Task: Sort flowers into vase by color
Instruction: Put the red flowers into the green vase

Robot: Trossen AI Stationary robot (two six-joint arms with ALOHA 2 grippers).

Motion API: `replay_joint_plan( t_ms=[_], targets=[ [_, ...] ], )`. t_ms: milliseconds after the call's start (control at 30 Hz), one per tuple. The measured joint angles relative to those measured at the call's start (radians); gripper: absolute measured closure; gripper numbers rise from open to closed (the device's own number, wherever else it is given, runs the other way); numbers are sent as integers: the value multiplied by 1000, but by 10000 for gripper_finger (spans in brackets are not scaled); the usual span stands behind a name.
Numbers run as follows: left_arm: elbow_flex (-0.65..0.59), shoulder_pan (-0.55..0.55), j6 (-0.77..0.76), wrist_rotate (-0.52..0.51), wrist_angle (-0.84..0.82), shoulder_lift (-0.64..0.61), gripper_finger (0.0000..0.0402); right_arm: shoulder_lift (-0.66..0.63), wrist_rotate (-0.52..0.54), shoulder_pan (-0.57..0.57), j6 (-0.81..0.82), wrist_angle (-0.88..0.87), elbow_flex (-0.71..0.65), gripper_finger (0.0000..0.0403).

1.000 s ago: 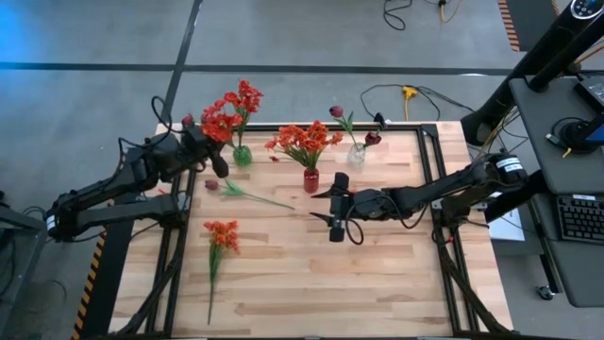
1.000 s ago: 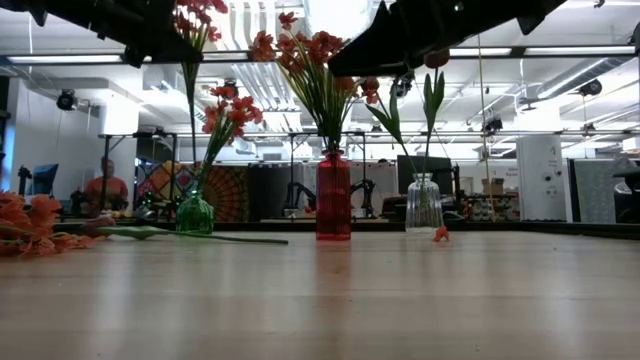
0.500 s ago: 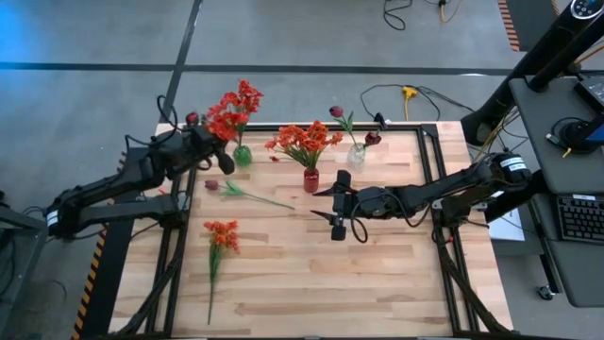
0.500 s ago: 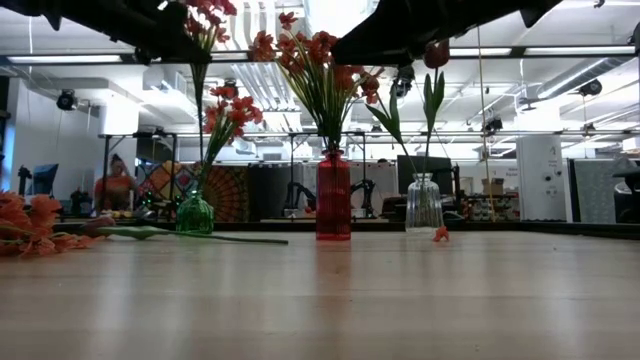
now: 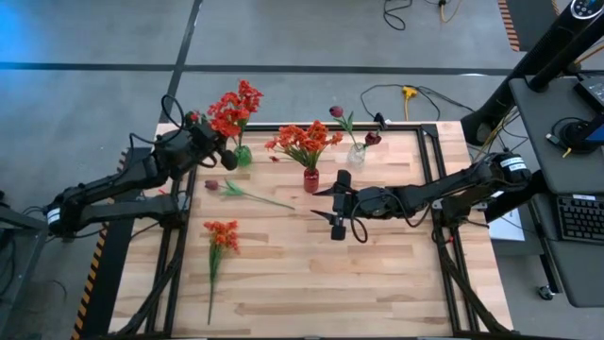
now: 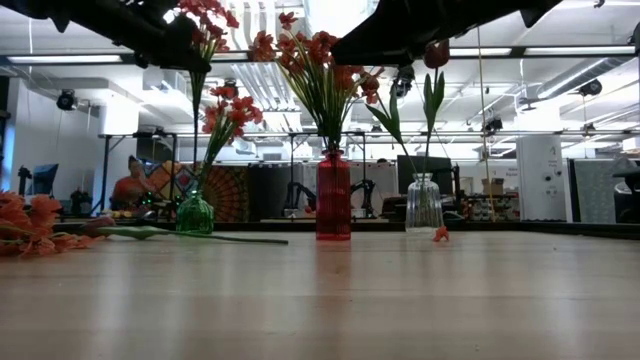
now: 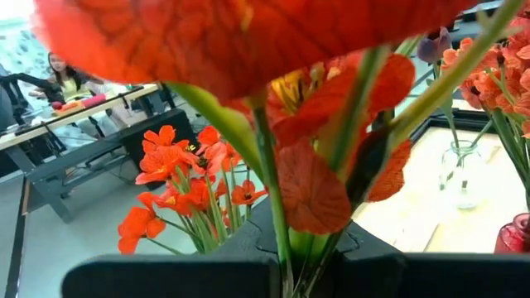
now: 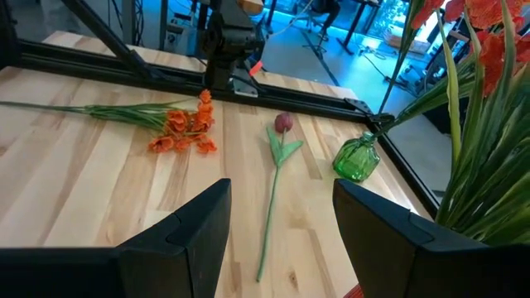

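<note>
While a red-bloomed artificial stem (image 5: 226,111) hung above the small green glass vase (image 5: 243,156), the left gripper (image 5: 209,144) was clamped on its stalk, just beside that vase. Beyond the vase stood a red glass vase (image 5: 310,180) of orange flowers, then a clear one (image 5: 356,155). A maroon tulip (image 5: 243,192) and an orange bunch (image 5: 221,238) lay on the wooden table (image 5: 377,274) nearby. The right gripper (image 5: 337,206) hovered partly open, past the red vase.

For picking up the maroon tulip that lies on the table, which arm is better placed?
Probably the right. Its end effector is open and empty near the maroon tulip. The left end effector is shut on a red flower above the green vase.
</note>
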Motion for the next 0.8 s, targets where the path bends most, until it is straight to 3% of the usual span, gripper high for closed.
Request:
replay_joint_plan(
  t_ms=[800],
  targets=[
    [-13, 32, -77, 0, 14, 48, 399, 0, 1, 0, -8, 0, 0, 197]
  ],
)
